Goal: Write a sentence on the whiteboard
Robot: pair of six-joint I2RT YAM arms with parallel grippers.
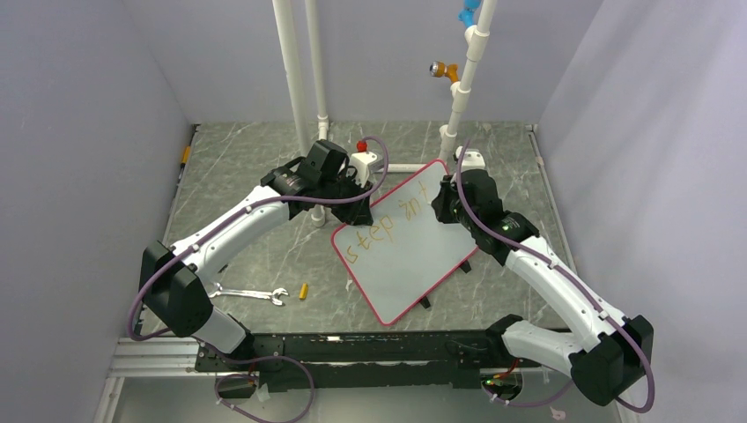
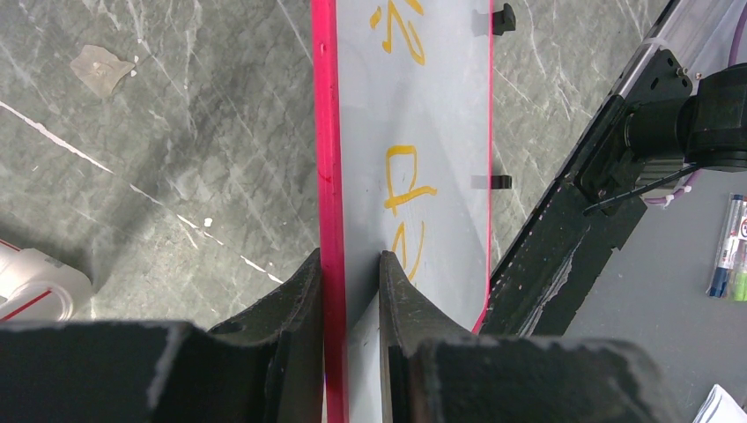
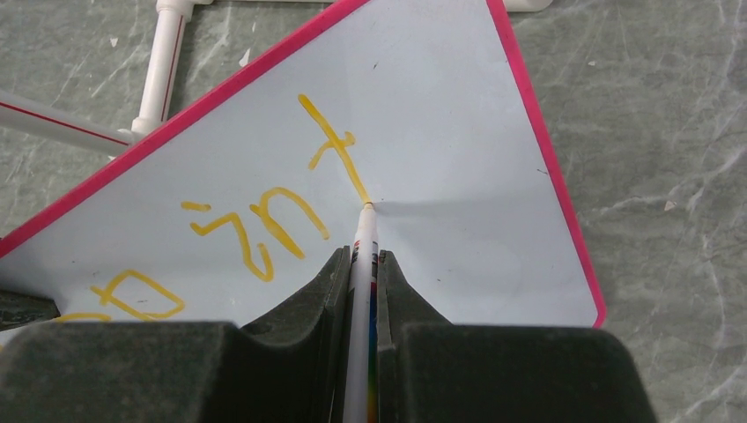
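The whiteboard (image 1: 414, 264), skewed on the desk (image 1: 247, 176) at the centre of the overhead view, is pinched by its pink rim between the closed left fingers (image 2: 299, 300) at the bottom of the left wrist view; if that hold slips, the board would likely shift and spoil the sentence (image 1: 386, 225). The right fingers (image 3: 321, 295) clamp the marker (image 3: 364, 238), its tip touching the board at the foot of the orange "t" just above them; too much pressure could skid it.

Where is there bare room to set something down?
Bare table: far left, between the left arm and the wall; far right corner, past the whiteboard. A wrench and small yellow piece lie near left. Crowded: far middle, where the left hand and right hand meet the whiteboard by the pipes.
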